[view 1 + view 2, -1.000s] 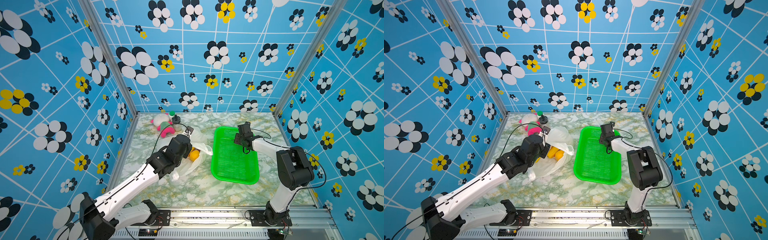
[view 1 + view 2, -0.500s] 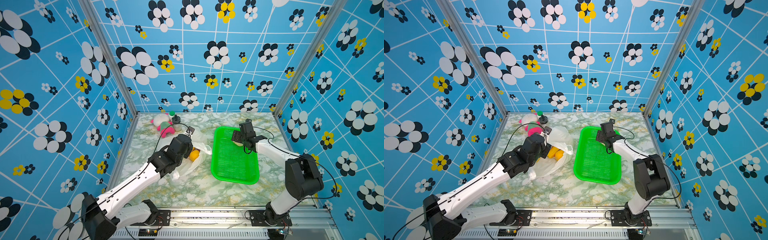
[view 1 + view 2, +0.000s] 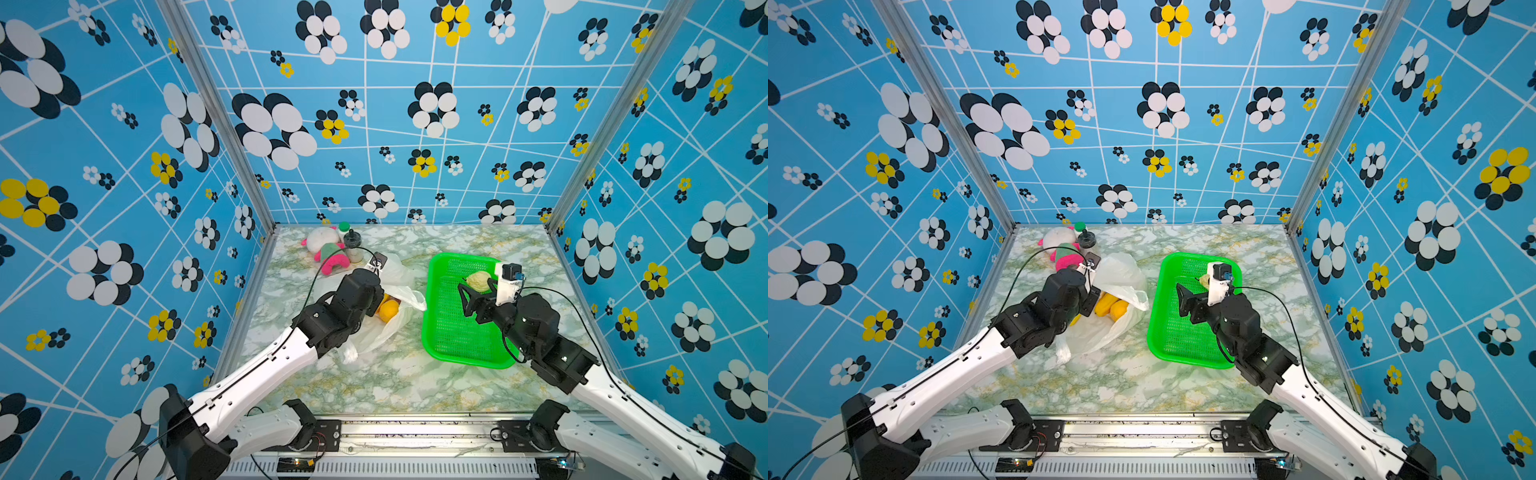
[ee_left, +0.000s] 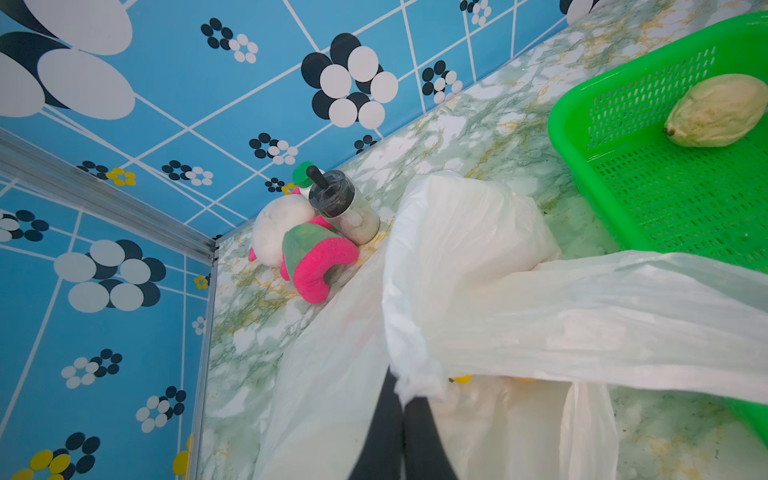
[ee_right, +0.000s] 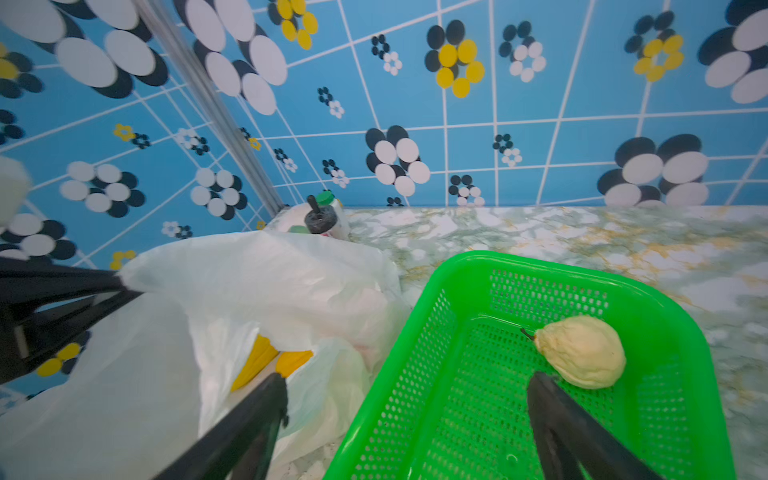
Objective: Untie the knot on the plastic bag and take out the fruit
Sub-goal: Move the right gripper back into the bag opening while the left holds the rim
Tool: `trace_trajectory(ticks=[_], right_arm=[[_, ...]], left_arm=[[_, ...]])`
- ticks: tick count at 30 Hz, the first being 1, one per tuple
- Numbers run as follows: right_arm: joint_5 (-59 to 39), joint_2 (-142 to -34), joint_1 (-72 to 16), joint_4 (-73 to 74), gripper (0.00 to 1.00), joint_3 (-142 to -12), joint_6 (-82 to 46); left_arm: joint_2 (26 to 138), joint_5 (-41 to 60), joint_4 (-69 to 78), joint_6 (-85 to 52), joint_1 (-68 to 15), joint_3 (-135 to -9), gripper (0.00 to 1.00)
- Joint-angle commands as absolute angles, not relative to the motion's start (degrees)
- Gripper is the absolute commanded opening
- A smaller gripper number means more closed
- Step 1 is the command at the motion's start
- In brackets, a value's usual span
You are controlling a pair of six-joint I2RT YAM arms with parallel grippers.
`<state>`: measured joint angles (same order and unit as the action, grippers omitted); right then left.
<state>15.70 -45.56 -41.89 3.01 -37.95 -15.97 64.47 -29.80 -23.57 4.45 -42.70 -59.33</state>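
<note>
Right gripper (image 5: pixel 407 376) has backed off, jaws wide, leaving 1 cream fruit (image 5: pixel 582 353) in basket (image 5: pixel 478 415); top views hide what left wrist view shows: left gripper (image 4: pixel 401 399) clamped on plastic bag (image 4: pixel 478 249) rim.

Both top views look steeply down from high above the near edge of the green-veined marble bench (image 3: pixel 386 382). They face the blue flower-patterned back wall (image 3: pixel 374 137) from far enough back to show the whole bench. The left wrist view sits low and close over the crinkly translucent white plastic bag (image 4: pixel 478 257), facing the back left corner. The right wrist view, also low and near, faces the back wall across the bright green perforated plastic basket (image 5: pixel 552 270). Each looks out past its own arm's black jaws. Both wrist views share the bag, the basket and the pale cream bumpy fruit (image 4: pixel 717 110) in it.
</note>
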Motion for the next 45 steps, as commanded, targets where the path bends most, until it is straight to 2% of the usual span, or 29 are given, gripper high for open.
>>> trace_trajectory(ticks=[1,4,6,8,12,14,16,20,22,24,27,33,35,37,38,42,45], right_arm=[[10.4,-46.7,-46.0,8.7,0.93,-36.5,-11.5],[8.9,-49.5,-47.3,10.5,0.99,-37.0,-13.2],[16.9,-51.8,-47.3,13.1,0.99,-36.5,-19.7],[27.6,-53.8,-47.4,7.7,0.99,-38.9,-27.9],[33.1,-54.2,-47.4,-1.8,0.99,-42.1,-37.6],[31.5,-53.2,-47.4,-5.3,0.99,-43.4,-38.7],[27.3,-51.2,-47.4,-4.1,0.99,-42.5,-34.0],[24.5,-43.8,-47.3,5.9,0.99,-34.0,-30.4],[23.3,-41.0,-47.3,1.8,0.99,-35.1,-28.6],[24.4,-41.9,-47.4,-7.2,0.99,-39.8,-27.6],[23.5,-44.7,-47.4,-11.0,0.99,-42.9,-25.6],[32.8,-51.0,-47.4,-18.4,0.99,-48.7,-31.7],[27.9,-52.8,-47.4,-19.7,0.95,-51.0,-28.9],[15.1,-52.1,-48.3,-12.8,0.99,-48.3,-23.9],[12.5,-51.1,-49.9,-8.3,0.99,-45.8,-22.4],[13.4,-52.3,-62.4,5.8,0.99,-40.8,-15.3],[12.8,-61.8,-66.0,8.5,0.88,-44.7,-14.1]], left_arm=[[63.5,-31.4,-21.9,4.7,-42.5,-59.0,0.00],[63.6,-31.4,-21.9,4.7,-42.5,-58.7,0.00],[63.6,-31.4,-21.9,4.7,-42.4,-58.9,0.00],[63.4,-31.4,-21.7,4.2,-42.4,-58.9,0.00],[61.4,-31.1,-20.1,2.2,-42.4,-57.6,0.00],[60.4,-30.6,-19.8,0.1,-42.3,-57.5,0.00],[59.9,-29.2,-20.2,-1.7,-42.3,-58.0,0.00],[61.1,-29.3,-21.5,-3.9,-42.3,-59.7,0.00],[62.1,-30.6,-21.8,-5.4,-42.4,-60.4,0.00],[63.1,-31.6,-22.2,-6.4,-42.4,-61.1,0.00],[64.0,-33.2,-20.4,-7.1,-42.4,-61.1,0.00],[65.6,-41.6,-22.0,-14.5,-42.4,-63.8,0.00],[65.8,-41.5,-23.2,-15.7,-42.5,-65.1,0.00],[65.1,-36.7,-20.6,-12.9,-42.4,-64.5,0.00],[64.6,-34.7,-19.3,-11.9,-42.4,-64.1,0.00],[62.9,-26.0,-16.7,-6.9,-42.4,-62.7,0.00],[61.1,-23.0,-14.7,-5.1,-42.0,-60.7,0.00]])
